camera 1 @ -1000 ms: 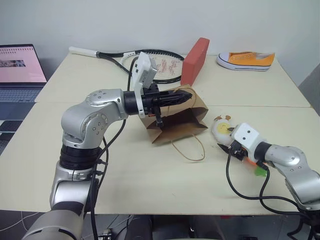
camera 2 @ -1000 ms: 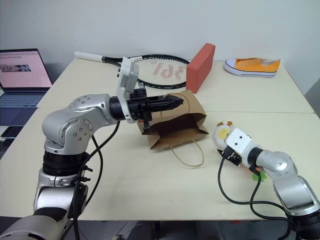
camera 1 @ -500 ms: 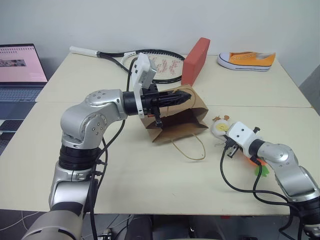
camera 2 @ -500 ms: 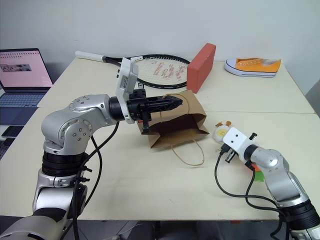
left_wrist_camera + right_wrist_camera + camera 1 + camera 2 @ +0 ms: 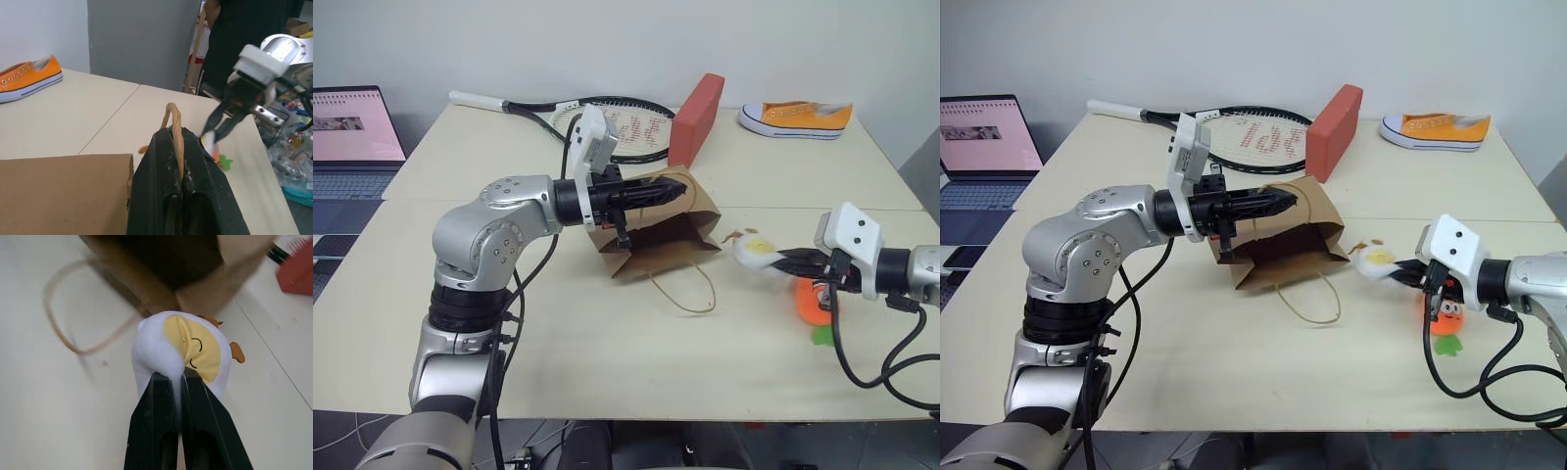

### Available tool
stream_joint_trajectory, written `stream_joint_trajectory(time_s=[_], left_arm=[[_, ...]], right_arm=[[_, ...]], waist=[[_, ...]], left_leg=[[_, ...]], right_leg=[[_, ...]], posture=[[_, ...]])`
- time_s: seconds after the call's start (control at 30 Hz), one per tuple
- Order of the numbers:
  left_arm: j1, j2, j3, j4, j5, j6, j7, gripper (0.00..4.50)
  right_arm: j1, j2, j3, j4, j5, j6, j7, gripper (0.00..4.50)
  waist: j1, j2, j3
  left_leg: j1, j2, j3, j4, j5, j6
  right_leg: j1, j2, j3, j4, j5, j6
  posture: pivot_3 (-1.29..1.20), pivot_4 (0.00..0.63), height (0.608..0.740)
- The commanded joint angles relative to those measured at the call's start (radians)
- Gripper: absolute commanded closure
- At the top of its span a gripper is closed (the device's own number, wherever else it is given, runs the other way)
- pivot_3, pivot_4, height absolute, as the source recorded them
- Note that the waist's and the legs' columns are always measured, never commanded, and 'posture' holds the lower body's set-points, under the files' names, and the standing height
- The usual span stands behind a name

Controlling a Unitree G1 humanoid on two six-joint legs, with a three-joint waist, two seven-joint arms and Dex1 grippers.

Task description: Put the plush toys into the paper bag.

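Observation:
The brown paper bag [image 5: 658,233] lies on its side on the table, mouth facing the front. My left gripper [image 5: 681,190] is shut on the bag's upper handle [image 5: 172,117] and holds the top edge up. My right gripper [image 5: 785,260] is shut on the white egg-shaped plush toy [image 5: 754,252] with the yellow face [image 5: 195,350]. It holds the toy above the table, to the right of the bag's mouth. The orange carrot plush toy [image 5: 1445,315] lies on the table below the right wrist. The bag's lower handle [image 5: 683,294] rests loose on the table.
A red block [image 5: 695,119] stands behind the bag, beside a tennis racket [image 5: 607,122]. An orange sneaker [image 5: 795,118] sits at the far right, and a laptop [image 5: 352,137] at the far left. A person in dark clothes [image 5: 244,24] stands beyond the table.
My right gripper has shut on the egg toy and lifted it off the table, drawing back to the right and uncovering the carrot. The left arm and the bag have kept still.

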Motion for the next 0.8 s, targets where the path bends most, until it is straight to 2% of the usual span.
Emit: stream_joint_trajectory(time_s=[0.03,0.2,0.37,0.6,0.8], left_arm=[[-0.032,-0.007,0.005,-0.013,-0.010,-0.022,-0.011,4.50],[-0.038,-0.008,0.002,-0.020,-0.017,-0.015,-0.015,4.50],[-0.040,-0.003,0.006,-0.032,-0.025,-0.008,-0.020,4.50],[-0.032,0.001,0.008,-0.043,-0.036,-0.004,-0.018,4.50],[-0.028,0.003,0.010,-0.048,-0.045,0.000,-0.018,4.50]], right_arm=[[-0.084,0.046,0.028,-0.062,0.107,0.076,-0.050,4.47],[-0.219,0.183,0.218,-0.005,0.012,0.064,-0.184,4.47],[-0.304,0.278,0.380,0.099,-0.124,-0.012,-0.250,4.47],[-0.344,0.359,0.464,0.210,-0.271,-0.090,-0.327,4.47],[-0.350,0.452,0.500,0.303,-0.429,-0.180,-0.464,4.47]], waist=[[0.000,0.000,0.000],[0.002,0.000,0.000],[0.002,0.000,0.000],[0.002,0.000,0.000],[0.002,0.000,0.000]], left_leg=[[0.000,0.000,0.000,0.000,0.000,0.000],[-0.001,0.000,0.000,0.001,0.000,0.000],[-0.006,0.000,0.000,0.001,0.000,0.000],[-0.007,0.000,-0.001,0.001,0.000,0.000],[-0.006,0.000,-0.001,0.001,0.000,0.000]], right_leg=[[0.000,0.000,0.000,0.000,0.000,0.000],[0.000,0.000,0.001,0.000,0.000,0.000],[-0.006,0.000,0.000,0.000,0.001,0.001],[-0.006,0.000,0.000,0.001,0.001,0.001],[-0.006,0.000,0.000,0.001,0.001,0.002]], posture=[[0.00,0.150,0.740],[0.00,0.150,0.740],[0.00,0.150,0.740],[0.00,0.150,0.740],[0.00,0.150,0.740]])
